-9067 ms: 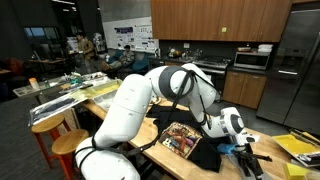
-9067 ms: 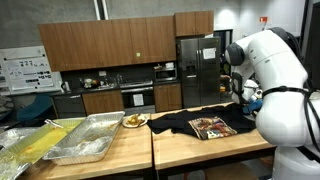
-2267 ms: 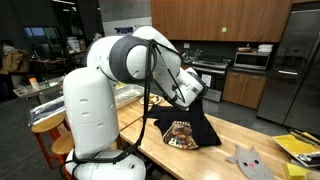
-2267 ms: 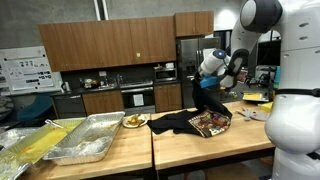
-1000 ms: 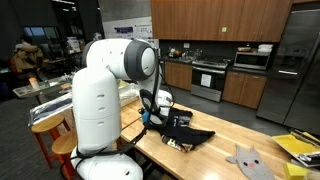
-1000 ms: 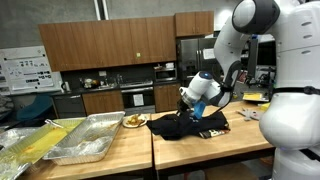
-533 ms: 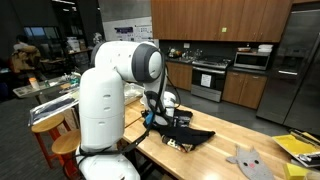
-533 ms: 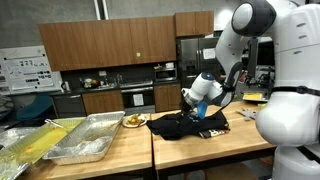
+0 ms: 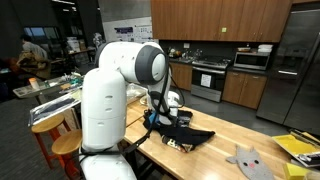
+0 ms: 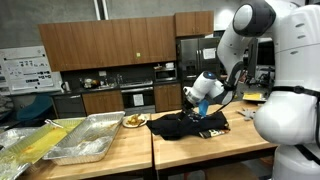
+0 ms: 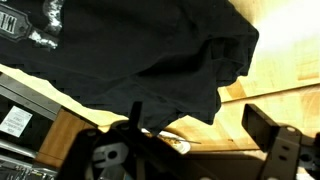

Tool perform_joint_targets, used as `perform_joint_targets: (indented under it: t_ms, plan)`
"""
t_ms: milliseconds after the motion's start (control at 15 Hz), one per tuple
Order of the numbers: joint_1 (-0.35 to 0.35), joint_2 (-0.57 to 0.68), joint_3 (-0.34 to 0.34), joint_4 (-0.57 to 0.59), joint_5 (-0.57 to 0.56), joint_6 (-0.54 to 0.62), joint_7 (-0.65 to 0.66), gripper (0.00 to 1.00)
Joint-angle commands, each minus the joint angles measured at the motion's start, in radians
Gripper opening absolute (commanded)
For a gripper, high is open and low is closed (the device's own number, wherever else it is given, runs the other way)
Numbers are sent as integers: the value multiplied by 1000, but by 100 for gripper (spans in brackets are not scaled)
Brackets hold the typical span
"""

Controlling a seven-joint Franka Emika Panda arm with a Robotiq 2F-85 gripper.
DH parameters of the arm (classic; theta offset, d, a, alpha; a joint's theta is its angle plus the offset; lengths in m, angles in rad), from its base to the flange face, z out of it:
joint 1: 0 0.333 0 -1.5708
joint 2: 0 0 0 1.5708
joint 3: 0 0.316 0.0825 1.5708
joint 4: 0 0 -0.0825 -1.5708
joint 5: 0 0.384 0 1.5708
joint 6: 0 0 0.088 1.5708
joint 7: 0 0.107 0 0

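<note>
A black T-shirt (image 9: 190, 135) lies folded and bunched on the wooden table (image 9: 225, 135), with part of its printed front showing at the near edge. It also shows in the other exterior view (image 10: 185, 126) and fills the upper part of the wrist view (image 11: 130, 50). My gripper (image 9: 158, 120) hovers just above one end of the shirt, seen from the other side as well (image 10: 200, 108). In the wrist view its two fingers (image 11: 195, 112) stand wide apart over the shirt's edge with nothing between them.
Two metal trays (image 10: 85, 140) and a plate of food (image 10: 135, 120) sit on the adjoining table; the plate also shows in the wrist view (image 11: 165, 133). A grey mitt-shaped cloth (image 9: 247, 160) and yellow items (image 9: 300, 148) lie at the table's far end. A stool (image 9: 65, 143) stands beside the robot base.
Two seconds ago the gripper held the shirt up; it has since laid it folded on the table. Over the last second the gripper has lifted slightly off the shirt.
</note>
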Motion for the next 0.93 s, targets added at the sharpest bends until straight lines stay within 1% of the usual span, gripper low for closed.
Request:
perform_joint_targets:
  t_ms: [0,200,333,533,600,667,867]
  plan:
    - [-34,-18,14,27,-35,7,23,100]
    - [-61,-24,25,48,-26,5,17,100]
    - [-41,-27,-23,54,-38,5,30,100]
    - [-33,-10,-58,59,-48,5,37,100]
    - [-44,3,-44,68,-43,10,29,100]
    - [-75,20,3,74,-40,2,20,100]
    - [-143,47,103,82,-40,8,4,100]
